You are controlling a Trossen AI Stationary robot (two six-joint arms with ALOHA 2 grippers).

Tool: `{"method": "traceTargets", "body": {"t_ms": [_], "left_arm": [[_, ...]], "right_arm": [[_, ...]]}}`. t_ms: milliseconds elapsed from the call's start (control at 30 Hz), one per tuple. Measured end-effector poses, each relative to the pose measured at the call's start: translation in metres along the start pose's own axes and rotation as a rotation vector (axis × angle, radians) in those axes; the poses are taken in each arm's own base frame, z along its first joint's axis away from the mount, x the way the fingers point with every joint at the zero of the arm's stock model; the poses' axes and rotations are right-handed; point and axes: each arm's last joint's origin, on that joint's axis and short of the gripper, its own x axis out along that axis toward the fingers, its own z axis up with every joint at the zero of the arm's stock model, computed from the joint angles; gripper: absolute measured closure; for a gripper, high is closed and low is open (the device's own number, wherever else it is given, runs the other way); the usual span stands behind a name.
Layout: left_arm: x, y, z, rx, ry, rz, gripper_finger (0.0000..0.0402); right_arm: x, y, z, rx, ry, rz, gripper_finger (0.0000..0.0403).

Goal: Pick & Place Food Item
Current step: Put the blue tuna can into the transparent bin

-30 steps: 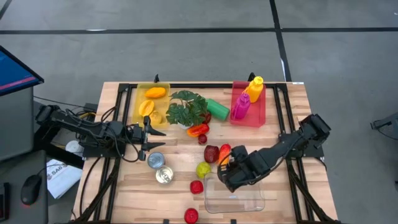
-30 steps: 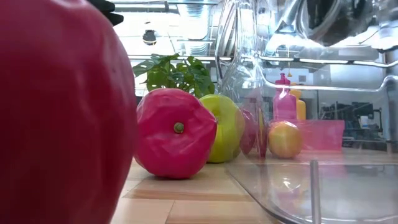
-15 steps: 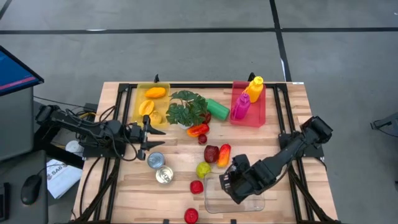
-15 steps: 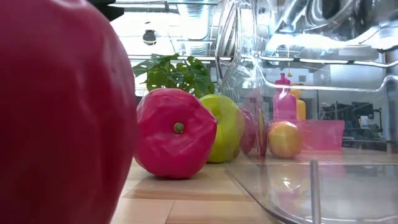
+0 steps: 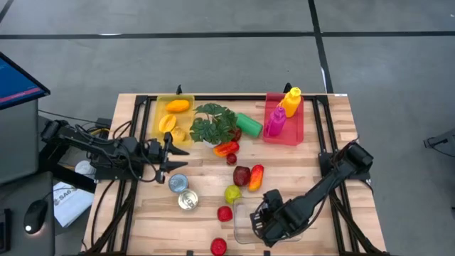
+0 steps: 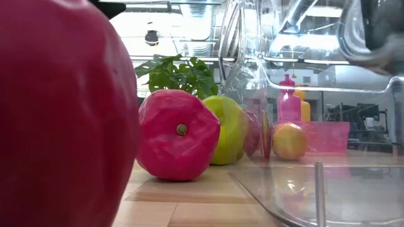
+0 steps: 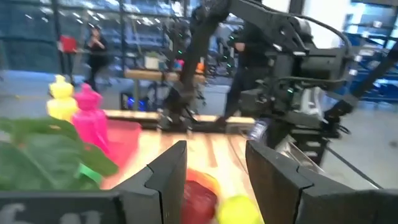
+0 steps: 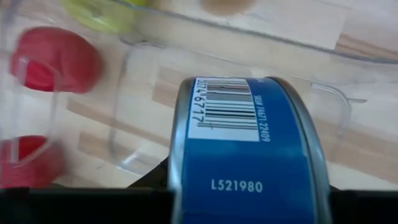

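A blue tin can with a barcode label fills the right wrist view, and my right gripper is shut on it. It hangs over the clear plastic container near the table's front edge; the container's floor shows below the can. My left gripper waits at the table's left, pointing level toward the right. Its fingers stand open with nothing between them. My right gripper holds the blue can between its two fingers, which come from above, pointing steeply down. The can lies on its side, and dark finger parts show beside its end rims. The can hides the pads. It hangs clear above the container.
Red fruits, a green apple and an orange pepper lie left of and beyond the container. Two tins stand at the left. A plant, a yellow tray and a pink tray with bottles line the back.
My right gripper has carried the can toward the table's near edge and downward, from beside the orange pepper to over the clear container. It has stayed shut on the can.
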Motion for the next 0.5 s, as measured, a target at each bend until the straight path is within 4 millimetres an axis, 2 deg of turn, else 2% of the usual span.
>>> {"method": "traceTargets", "body": {"t_ms": [133, 500], "left_arm": [[0.0, -0.001, -0.003, 0.01, 0.036, -0.031, 0.0248], [0.0, -0.001, 0.0, 0.152, 0.003, -0.034, 0.0248]], "right_arm": [[0.0, 0.001, 0.003, 0.007, 0.001, -0.004, 0.0291], [0.003, 0.005, 0.012, 0.033, 0.003, -0.002, 0.0293]]}}
